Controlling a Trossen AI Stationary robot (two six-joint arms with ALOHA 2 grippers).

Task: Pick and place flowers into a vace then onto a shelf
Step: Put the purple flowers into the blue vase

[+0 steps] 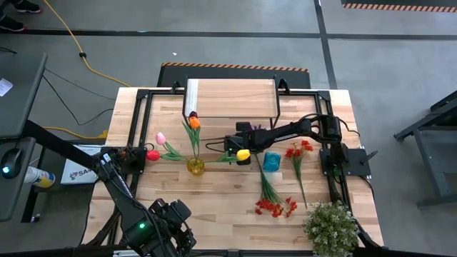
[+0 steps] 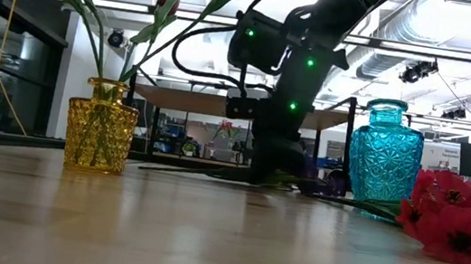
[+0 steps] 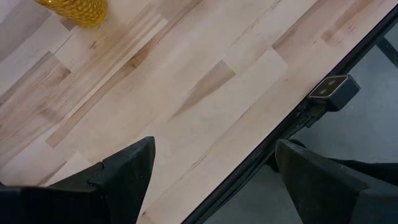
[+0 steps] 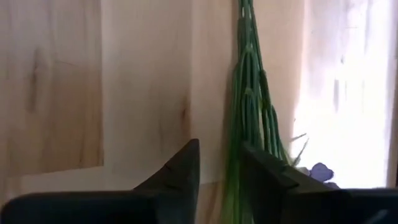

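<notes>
The yellow vase (image 1: pixel 195 166) stands left of centre with pink, red and orange tulips upright in it. A yellow tulip (image 1: pixel 243 154) leans out of that vase towards my right gripper (image 4: pixel 221 180). This gripper points down at a green stem bundle (image 4: pixel 249 106) lying on the table, and its fingers stand close on either side of the bundle. A purple blossom (image 4: pixel 320 171) shows next to it. The blue vase (image 1: pixel 271 161) stands just right of that. The shelf (image 1: pixel 232 100) is at the far edge. My left gripper (image 3: pixel 211 186) hangs open over the near left part of the table. My right gripper comes slanting down from the table's right side, fingers across the green stem bundle (image 4: pixel 231 177), which lies flat on the table. The bundle sits close against one finger (image 4: pixel 267 180). A strip of table shows between it and the other. Whether a finger touches it, I cannot tell.
Red blossom sprays (image 1: pixel 275 207) and a red flower (image 1: pixel 300 150) lie on the table right of centre. A bushy potted plant (image 1: pixel 330 227) stands at the near right corner. Bare wood lies between the yellow vase and the near edge.
</notes>
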